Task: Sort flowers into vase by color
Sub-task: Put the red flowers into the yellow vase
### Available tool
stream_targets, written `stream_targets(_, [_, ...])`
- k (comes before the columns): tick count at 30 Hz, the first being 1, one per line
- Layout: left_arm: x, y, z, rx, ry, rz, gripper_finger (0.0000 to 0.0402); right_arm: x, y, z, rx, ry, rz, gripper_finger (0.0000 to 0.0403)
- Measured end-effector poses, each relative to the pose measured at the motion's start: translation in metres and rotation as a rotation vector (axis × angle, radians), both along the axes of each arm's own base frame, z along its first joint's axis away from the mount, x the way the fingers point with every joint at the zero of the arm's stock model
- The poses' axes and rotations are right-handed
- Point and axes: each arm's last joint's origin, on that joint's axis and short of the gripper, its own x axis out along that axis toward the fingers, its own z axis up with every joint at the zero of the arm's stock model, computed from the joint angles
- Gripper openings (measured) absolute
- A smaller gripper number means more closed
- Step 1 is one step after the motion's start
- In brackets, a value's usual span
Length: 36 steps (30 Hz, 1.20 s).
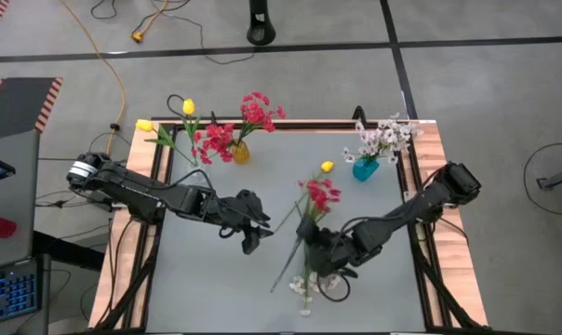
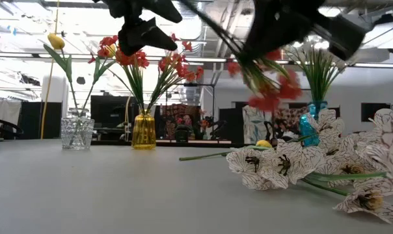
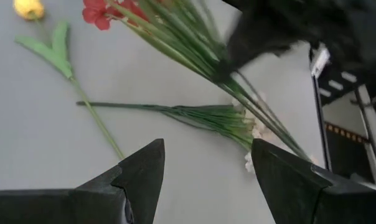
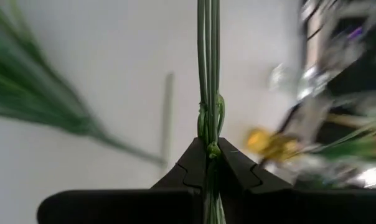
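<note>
1. My right gripper (image 4: pixel 210 149) is clamped on the green stems of the red flower spray (image 1: pixel 320 195), lifted off the table (image 1: pixel 216 288).
2. My left gripper (image 3: pixel 206 163) hangs nearby, fingers wide, holding nothing.
3. A white spray (image 1: pixel 304 287) and a yellow tulip (image 1: pixel 327 167) lie on the table.

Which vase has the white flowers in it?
The blue vase near the table's right back corner; the yellow vase holds red ones, the clear vase yellow.
</note>
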Motion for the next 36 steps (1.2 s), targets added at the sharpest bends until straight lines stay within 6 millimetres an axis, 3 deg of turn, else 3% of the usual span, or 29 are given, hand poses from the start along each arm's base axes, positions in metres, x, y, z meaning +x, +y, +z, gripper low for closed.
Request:
stream_targets(13, [0.006,-0.002,0.01,-0.156,-0.109,0.069,0.0229,0.019,0.02,0.024,-0.196,-0.197,0.299,0.005])
stream_targets(36, [0.009,-0.003,0.015,-0.332,-0.157,0.148,0.0229,0.027,0.019,0.036,-0.228,-0.306,0.323,0.005])
